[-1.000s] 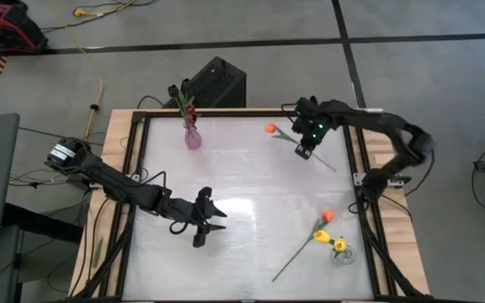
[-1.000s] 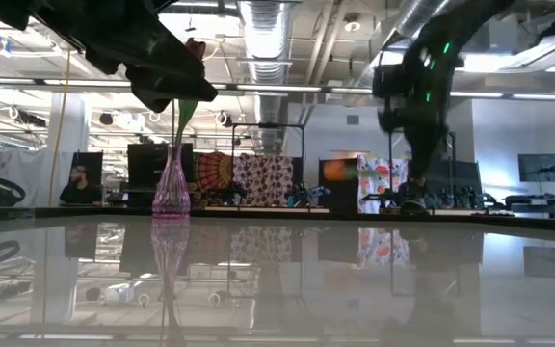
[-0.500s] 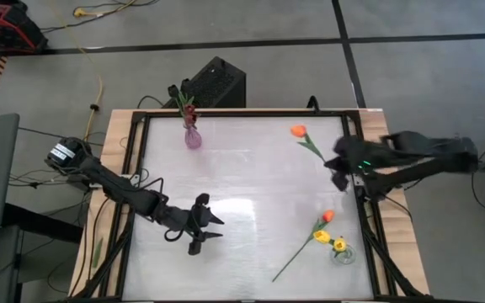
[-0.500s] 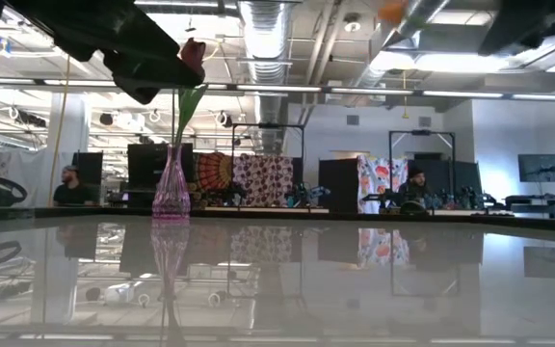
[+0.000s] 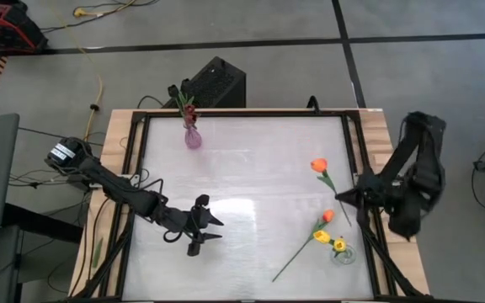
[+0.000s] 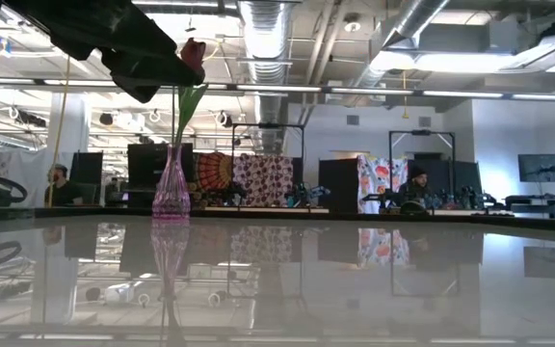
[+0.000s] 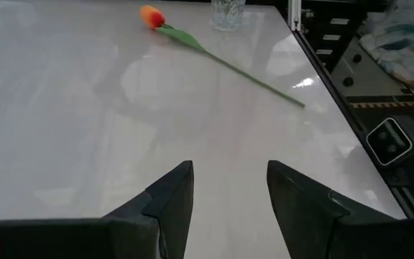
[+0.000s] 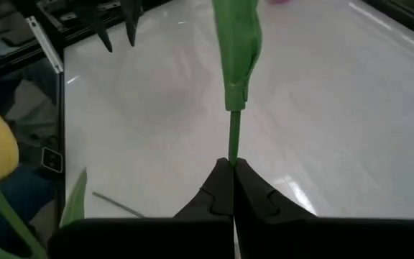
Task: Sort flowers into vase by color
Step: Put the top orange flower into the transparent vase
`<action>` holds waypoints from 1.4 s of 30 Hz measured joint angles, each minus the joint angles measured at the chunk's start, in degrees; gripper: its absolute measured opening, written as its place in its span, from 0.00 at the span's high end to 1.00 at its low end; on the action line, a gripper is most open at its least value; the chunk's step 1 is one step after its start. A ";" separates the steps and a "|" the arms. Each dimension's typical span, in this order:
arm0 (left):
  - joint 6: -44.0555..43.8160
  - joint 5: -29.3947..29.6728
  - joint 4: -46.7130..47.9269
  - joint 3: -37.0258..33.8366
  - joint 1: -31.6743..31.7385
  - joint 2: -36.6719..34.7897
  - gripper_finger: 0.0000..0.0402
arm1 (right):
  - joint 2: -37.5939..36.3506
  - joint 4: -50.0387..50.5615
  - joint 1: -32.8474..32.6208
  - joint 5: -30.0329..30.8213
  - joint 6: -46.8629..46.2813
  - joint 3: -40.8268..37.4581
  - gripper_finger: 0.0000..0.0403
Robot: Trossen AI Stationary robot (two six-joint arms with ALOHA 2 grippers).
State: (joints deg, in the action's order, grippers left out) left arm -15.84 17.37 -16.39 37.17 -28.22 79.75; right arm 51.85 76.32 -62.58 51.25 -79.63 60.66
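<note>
Nearby, the left tool point(image 5: 206, 232) hovers spread over bare middle surface point(image 5: 251, 177). By the right edge, the right tool point(image 5: 341, 196) pinches an orange tulip point(image 5: 319, 166) by its stem, beyond the clear vase point(image 5: 340, 251). Far back, a pink vase point(image 5: 192, 137) stands.

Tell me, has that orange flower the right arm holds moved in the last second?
Yes. The orange flower, in the right pincer, has travelled from the far edge toward the clear vase at the near right corner.

grey floor point(image 5: 251, 42), ceiling ducts point(image 6: 258, 29)
</note>
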 joint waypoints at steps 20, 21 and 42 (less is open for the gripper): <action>-1.99 1.32 -3.42 0.07 4.08 0.02 0.58 | 16.79 13.63 -21.02 8.17 -31.70 0.86 0.95; -2.38 1.32 -4.07 0.07 4.43 0.02 0.58 | 16.38 13.63 -21.52 9.07 -30.90 1.21 0.95; -9.14 5.74 -8.43 0.09 5.46 0.02 0.58 | 23.51 4.36 -36.13 31.59 -14.37 2.31 0.95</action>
State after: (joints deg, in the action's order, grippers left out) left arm -24.97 23.11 -24.82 37.26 -22.76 79.77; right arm 75.36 80.68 -98.71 82.84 -94.00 62.97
